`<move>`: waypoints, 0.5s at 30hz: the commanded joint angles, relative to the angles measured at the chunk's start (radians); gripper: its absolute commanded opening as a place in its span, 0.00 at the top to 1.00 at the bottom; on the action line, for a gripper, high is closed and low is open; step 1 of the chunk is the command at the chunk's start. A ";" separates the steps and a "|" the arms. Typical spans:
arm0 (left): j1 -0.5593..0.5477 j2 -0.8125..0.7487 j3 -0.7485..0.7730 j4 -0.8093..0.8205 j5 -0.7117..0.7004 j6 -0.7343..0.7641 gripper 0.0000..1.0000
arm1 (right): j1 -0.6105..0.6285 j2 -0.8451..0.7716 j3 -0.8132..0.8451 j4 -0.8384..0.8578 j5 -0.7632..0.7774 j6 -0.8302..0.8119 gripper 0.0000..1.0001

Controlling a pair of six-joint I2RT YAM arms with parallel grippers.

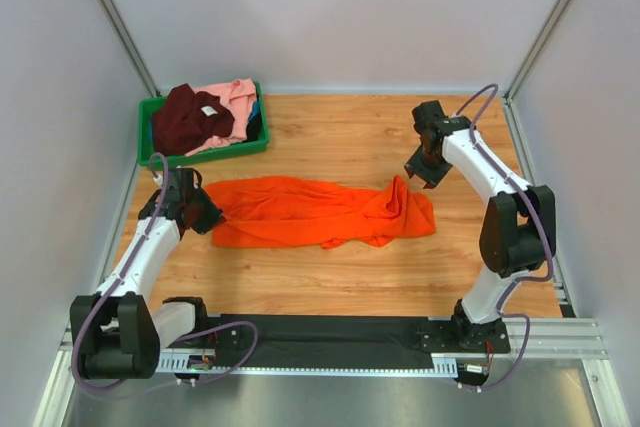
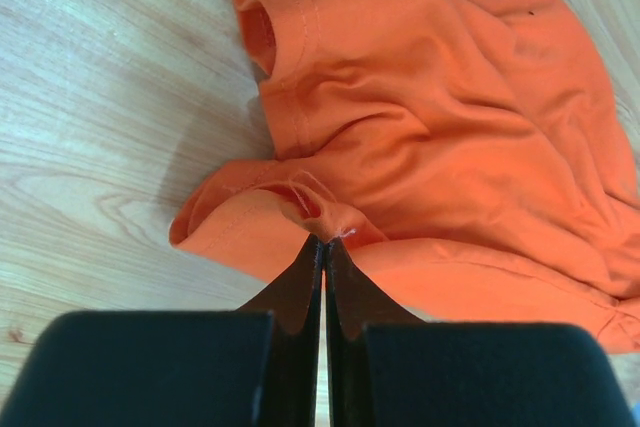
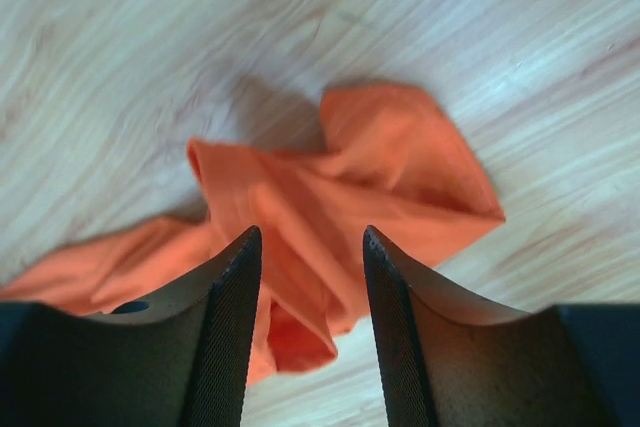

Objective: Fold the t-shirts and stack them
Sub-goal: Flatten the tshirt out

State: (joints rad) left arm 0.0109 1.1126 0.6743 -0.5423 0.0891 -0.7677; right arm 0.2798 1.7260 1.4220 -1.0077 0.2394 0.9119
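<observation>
The two fingers (image 2: 295,297) of the left gripper (image 2: 322,242) are pressed together, and their tips pinch a small ridge of cloth at the edge of the orange t-shirt (image 2: 430,127). Around this pinch the cloth rises a little into a fold. The rest lies flat on the wooden table (image 2: 110,97), with one sleeve opening just beyond the fingers.

On my right wrist view the fingers (image 3: 225,327) of the right gripper (image 3: 311,237) stand apart and nothing is between them. Through the gap I see the other end of the orange t-shirt (image 3: 400,147), crumpled on the wood. I cannot tell from this view if the fingertips touch the cloth.

From the top camera, the orange t-shirt (image 1: 320,212) is stretched in a long, wrinkled band across the middle of the wooden table (image 1: 330,127), not folded. The left gripper (image 1: 205,215) is at its left end. The right gripper (image 1: 422,169) is just above the right end, where the cloth stands up in a small peak.

At the far left corner there is the green bin (image 1: 200,157). Inside it lies the maroon t-shirt (image 1: 190,119), bunched, with a white label (image 1: 209,110) showing. The pink t-shirt (image 1: 238,97) is beside it and partly under it, also bunched. Both are well apart from the orange one.
</observation>
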 commanded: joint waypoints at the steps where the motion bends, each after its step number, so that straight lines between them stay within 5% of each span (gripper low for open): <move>1: -0.002 -0.028 -0.001 0.025 0.015 0.022 1.00 | -0.037 0.043 0.069 0.029 -0.049 -0.012 0.54; 15: -0.003 -0.060 -0.045 0.041 0.017 0.021 1.00 | -0.040 0.288 0.322 -0.179 -0.163 0.168 0.50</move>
State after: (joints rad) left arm 0.0109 1.0767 0.6254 -0.5297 0.0975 -0.7677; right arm 0.2398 1.9648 1.6508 -1.1110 0.1047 1.0115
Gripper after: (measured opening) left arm 0.007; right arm 0.502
